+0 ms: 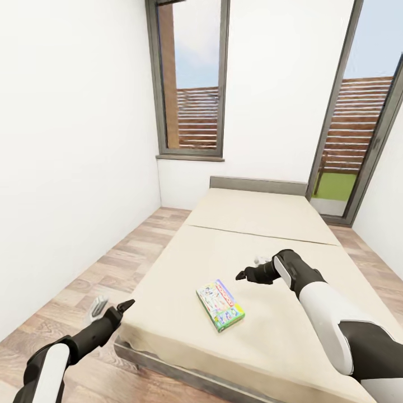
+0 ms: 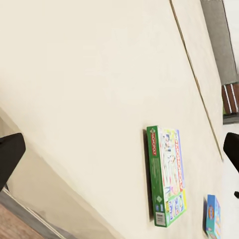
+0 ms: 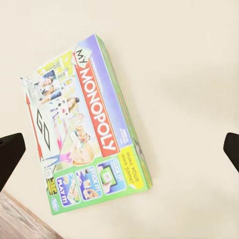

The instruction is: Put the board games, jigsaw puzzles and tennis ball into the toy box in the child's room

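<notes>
Beige mattress of the bed (image 1: 263,224) is lying under your right arm only, and neither arm is touching anything on it.

Right gripper (image 1: 242,275): your dark fingers (image 3: 10,154) are standing wide apart in the right wrist view, one at each side edge of that picture, with nothing between them but the board game and bare mattress. They are gripping nothing and are hanging above the bed, just beyond the box as the head view shows it.

Left gripper (image 1: 124,307): you are holding it beside the near left corner of the bed, over the wood-plank floor (image 1: 112,268). Its fingers (image 2: 9,154) are likewise showing spread wide at opposite edges of the left wrist view, holding nothing and contacting nothing.

Count of items in sight:
- Board games: two. One board game (image 1: 220,305), a flat box with green edges and red "MONOPOLY" lettering, is lying face up on the near part of the mattress, between your two grippers and turned at an angle to the bed's edges. It is also showing in the left wrist view (image 2: 166,174) and the right wrist view (image 3: 84,129). A second box (image 2: 213,217), blue-edged, is showing at the border of the left wrist view, near the first and apart from it; its print is too small to read.
- Beds: one, with a grey headboard against the white wall.
- Windows: one grey-framed window (image 1: 193,84) is standing behind the bed.
</notes>
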Motion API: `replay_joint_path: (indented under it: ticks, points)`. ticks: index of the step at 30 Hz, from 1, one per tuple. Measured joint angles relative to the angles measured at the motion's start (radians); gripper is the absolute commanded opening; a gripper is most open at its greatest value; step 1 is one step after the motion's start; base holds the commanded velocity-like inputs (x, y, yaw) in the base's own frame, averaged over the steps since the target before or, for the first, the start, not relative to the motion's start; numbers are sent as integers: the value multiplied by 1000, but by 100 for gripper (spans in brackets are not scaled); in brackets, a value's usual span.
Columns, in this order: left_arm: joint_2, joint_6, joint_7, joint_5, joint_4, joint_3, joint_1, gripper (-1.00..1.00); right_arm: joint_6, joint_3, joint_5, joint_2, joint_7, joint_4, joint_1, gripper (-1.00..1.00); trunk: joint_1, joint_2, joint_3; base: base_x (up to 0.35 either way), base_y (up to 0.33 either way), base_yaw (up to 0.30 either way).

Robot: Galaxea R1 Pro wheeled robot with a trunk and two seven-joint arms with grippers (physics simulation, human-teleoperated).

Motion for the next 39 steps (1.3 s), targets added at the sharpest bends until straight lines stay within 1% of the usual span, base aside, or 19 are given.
replay_joint_path:
  ticks: [4,7,8,10,18,39]
  points:
    - [-3,9,0,6,-13,0,0,100,0,0,0,0,0,0,0,100,0,0,0,17,4,0]
    - [-5,25,3,19,-25,1,0,100,0,0,-1,0,0,1,0,100,0,0,0,11,3,0]
    - [-5,26,3,19,-25,1,0,100,0,0,0,0,0,1,0,100,0,0,0,8,2,0]
    - [-6,42,6,35,-35,0,0,100,0,1,0,0,0,1,0,100,8,-14,-6,7,1,0]
    - [-6,61,12,56,-46,0,0,100,0,1,0,0,1,2,0,100,38,-70,-31,4,1,0]
    - [-3,78,12,70,-52,9,0,100,0,2,3,9,2,9,0,100,119,-217,-97,0,0,0]
